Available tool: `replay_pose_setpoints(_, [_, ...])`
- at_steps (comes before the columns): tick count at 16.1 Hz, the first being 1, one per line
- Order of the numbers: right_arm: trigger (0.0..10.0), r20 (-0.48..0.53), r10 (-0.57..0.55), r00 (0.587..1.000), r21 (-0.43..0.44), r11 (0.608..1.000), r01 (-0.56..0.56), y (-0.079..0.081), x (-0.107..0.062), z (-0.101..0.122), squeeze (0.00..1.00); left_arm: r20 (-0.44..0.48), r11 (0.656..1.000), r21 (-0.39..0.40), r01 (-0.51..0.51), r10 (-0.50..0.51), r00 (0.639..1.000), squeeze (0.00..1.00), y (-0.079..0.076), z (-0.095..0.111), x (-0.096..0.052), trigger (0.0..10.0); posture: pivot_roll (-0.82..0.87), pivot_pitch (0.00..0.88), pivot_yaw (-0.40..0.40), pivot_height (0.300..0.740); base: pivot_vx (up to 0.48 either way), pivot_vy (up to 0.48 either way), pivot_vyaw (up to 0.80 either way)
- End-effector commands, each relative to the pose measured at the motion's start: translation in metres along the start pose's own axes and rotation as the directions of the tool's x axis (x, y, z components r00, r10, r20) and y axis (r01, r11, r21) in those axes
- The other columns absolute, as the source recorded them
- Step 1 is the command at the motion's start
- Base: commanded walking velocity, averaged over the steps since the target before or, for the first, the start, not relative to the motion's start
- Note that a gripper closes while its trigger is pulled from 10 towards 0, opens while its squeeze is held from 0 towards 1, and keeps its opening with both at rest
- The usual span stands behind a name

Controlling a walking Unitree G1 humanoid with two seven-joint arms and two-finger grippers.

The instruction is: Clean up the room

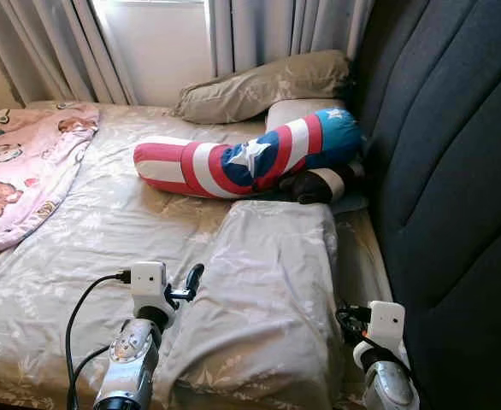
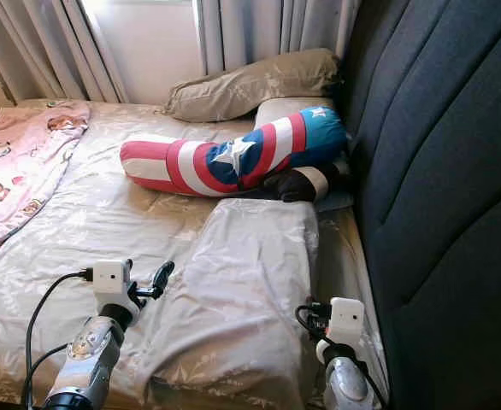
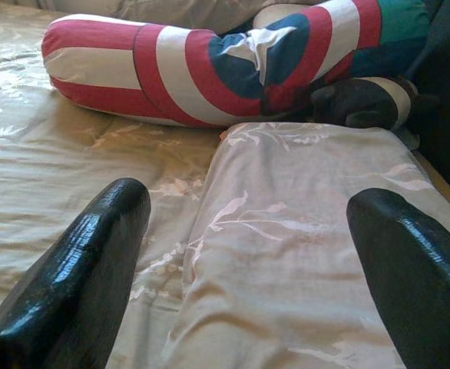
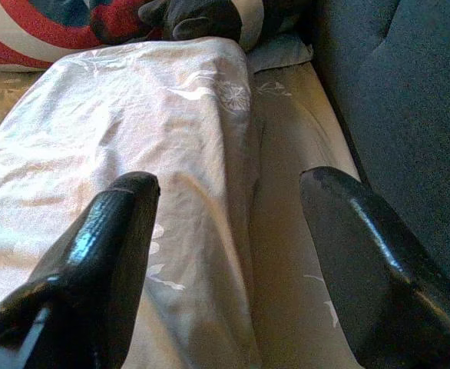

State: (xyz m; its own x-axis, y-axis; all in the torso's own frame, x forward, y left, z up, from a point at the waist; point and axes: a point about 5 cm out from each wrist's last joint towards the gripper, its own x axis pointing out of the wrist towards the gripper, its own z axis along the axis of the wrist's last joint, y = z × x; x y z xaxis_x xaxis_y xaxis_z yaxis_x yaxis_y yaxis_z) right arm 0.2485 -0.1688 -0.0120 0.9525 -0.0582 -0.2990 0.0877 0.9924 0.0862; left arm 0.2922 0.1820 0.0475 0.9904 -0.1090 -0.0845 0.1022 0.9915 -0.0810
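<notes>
A pillow in a pale floral case (image 1: 272, 282) lies on the near part of the bed, beside the dark headboard (image 1: 456, 171). My left gripper (image 3: 252, 204) is open and hovers well above the pillow's left edge (image 1: 189, 286), with nothing between its fingers. At the pillow's right edge, over the gap by the headboard, my right gripper (image 4: 231, 183) is also open and empty. A red, white and blue star bolster (image 1: 250, 158) lies across the bed behind the pillow. A dark plush toy (image 1: 315, 184) rests against the bolster.
The bed has a beige floral sheet (image 1: 105, 231). A pink bear-print blanket (image 1: 20, 171) is bunched at the far left. A tan pillow (image 1: 268, 85) leans at the back under grey curtains (image 1: 259, 30). The headboard walls off the right side.
</notes>
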Motion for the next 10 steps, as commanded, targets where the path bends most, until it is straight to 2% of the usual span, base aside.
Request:
replay_pose_setpoints(1, [10.0, 0.022, 0.003, 1.000, 0.005, 1.000, -0.004, 0.0010, 0.0004, 0.0033, 0.00, 0.011, 1.000, 0.003, 0.001, -0.001, 1.000, 0.00, -0.0009, 0.0029, 0.0014, 10.0, -0.04, 0.000, -0.026, 0.686, 0.000, 0.000, 0.00])
replay_pose_setpoints(10, [10.0, 0.012, 0.008, 1.000, -0.002, 1.000, -0.008, 0.0013, 0.0004, 0.0023, 0.00, 0.005, 1.000, 0.003, -0.001, 0.001, 1.000, 0.00, -0.0015, 0.0024, 0.0019, 10.0, -0.04, 0.000, -0.030, 0.686, 0.000, 0.000, 0.00])
